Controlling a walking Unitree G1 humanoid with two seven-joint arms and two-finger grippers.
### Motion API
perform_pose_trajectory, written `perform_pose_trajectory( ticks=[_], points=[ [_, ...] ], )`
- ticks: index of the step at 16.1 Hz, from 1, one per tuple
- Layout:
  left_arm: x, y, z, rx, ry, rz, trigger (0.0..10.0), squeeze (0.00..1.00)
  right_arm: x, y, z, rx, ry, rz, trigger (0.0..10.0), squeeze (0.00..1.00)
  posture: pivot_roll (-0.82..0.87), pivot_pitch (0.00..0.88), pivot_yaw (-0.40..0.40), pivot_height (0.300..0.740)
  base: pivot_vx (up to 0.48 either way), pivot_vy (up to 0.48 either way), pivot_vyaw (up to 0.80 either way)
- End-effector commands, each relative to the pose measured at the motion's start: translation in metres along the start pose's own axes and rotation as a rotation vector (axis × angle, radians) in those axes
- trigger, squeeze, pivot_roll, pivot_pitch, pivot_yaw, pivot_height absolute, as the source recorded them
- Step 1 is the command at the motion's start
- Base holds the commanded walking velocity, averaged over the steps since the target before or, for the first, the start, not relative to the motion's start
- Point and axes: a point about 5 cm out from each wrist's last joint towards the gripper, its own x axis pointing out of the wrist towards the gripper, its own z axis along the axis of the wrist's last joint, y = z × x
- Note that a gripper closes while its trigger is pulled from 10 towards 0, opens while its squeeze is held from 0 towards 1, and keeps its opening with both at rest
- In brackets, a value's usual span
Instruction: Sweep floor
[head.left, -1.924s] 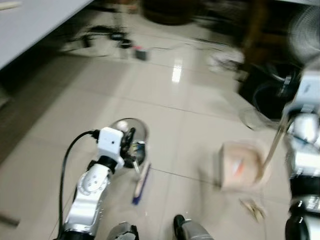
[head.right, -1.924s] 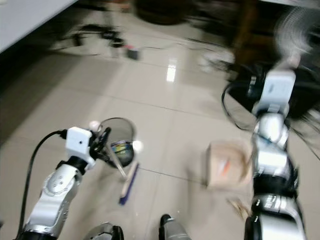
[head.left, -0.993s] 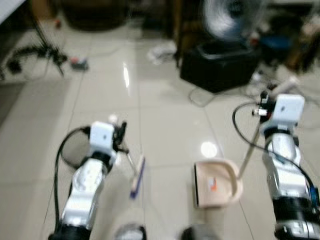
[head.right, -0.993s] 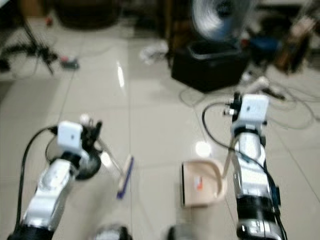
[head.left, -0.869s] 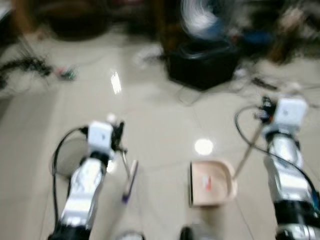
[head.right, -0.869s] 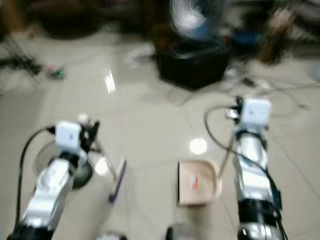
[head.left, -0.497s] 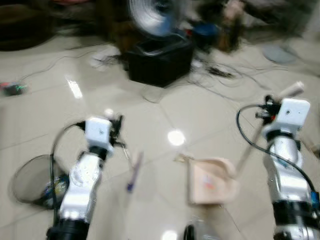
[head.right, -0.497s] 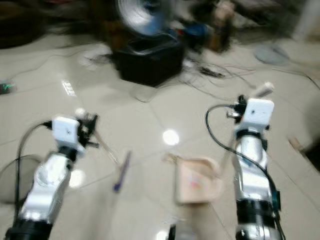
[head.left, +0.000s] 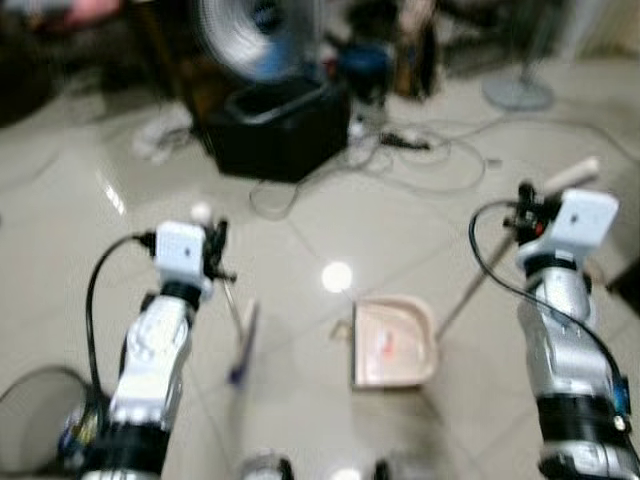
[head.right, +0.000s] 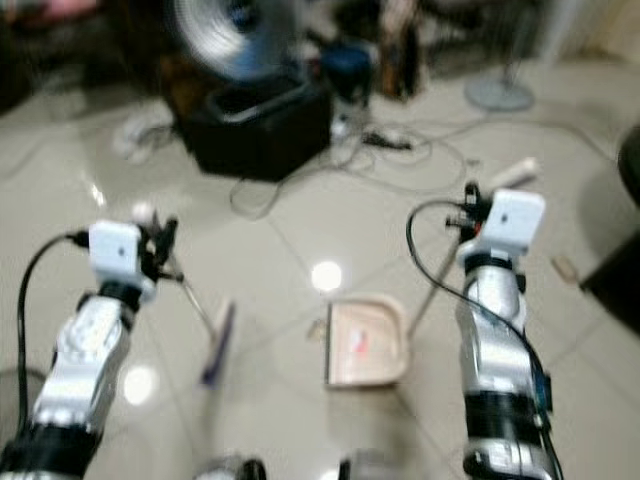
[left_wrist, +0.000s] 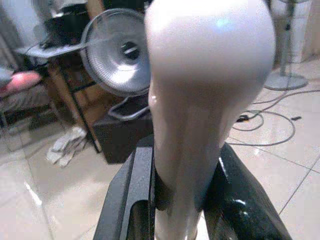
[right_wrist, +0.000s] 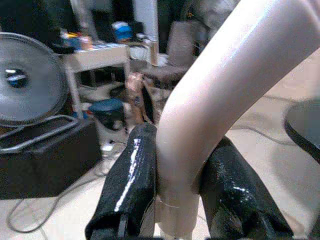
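My left gripper (head.left: 215, 262) is shut on the pale handle of a small broom (head.left: 241, 343), whose blue-edged head hangs just above the tiled floor. In the left wrist view the broom handle (left_wrist: 205, 100) sits clamped between the black fingers (left_wrist: 135, 195). My right gripper (head.left: 528, 212) is shut on the long handle of a beige dustpan (head.left: 392, 342) that is held just above the floor between my arms. The right wrist view shows the dustpan handle (right_wrist: 210, 110) between its fingers (right_wrist: 127, 180).
A black box (head.left: 275, 125) with a standing fan (head.left: 240, 35) behind it sits ahead, with loose cables (head.left: 430, 165) on the tiles. Another fan's round base (head.left: 515, 93) lies far right. A wire bin (head.left: 40, 420) stands at my lower left. A dark object (head.right: 625, 260) is at the right edge.
The camera has turned, so the whole scene has slid left: the black box and fan are now further left. Both grippers still hold the broom and dustpan.
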Motion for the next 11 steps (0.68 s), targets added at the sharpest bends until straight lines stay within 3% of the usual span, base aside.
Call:
perform_pose_trajectory(
  ticks=[1, 2, 5, 11],
  points=[
    [0.003, -0.003, 0.008, 0.003, -0.047, -0.024, 10.0, 0.0, 0.002, 0.0, 0.007, 0.008, -0.037, -0.004, 10.0, 0.0, -0.04, 0.113, 0.045, 0.74, 0.39, 0.0, 0.0],
    [0.003, -0.003, 0.007, 0.004, -0.047, -0.026, 10.0, 0.0, 0.002, -0.001, 0.005, 0.013, -0.021, -0.017, 10.0, 0.0, -0.04, 0.112, 0.047, 0.74, 0.386, 0.0, 0.0],
    [0.005, -0.002, 0.006, 0.01, -0.041, -0.021, 10.0, 0.0, 0.0, -0.001, -0.003, 0.029, 0.004, -0.025, 10.0, 0.0, -0.04, 0.106, 0.045, 0.74, 0.386, 0.0, -0.8],
    [0.003, 0.004, 0.004, 0.019, -0.042, 0.001, 10.0, 0.0, 0.003, 0.0, -0.005, 0.026, 0.009, -0.011, 10.0, 0.0, -0.04, 0.095, 0.034, 0.74, 0.387, 0.0, 0.0]
  ],
)
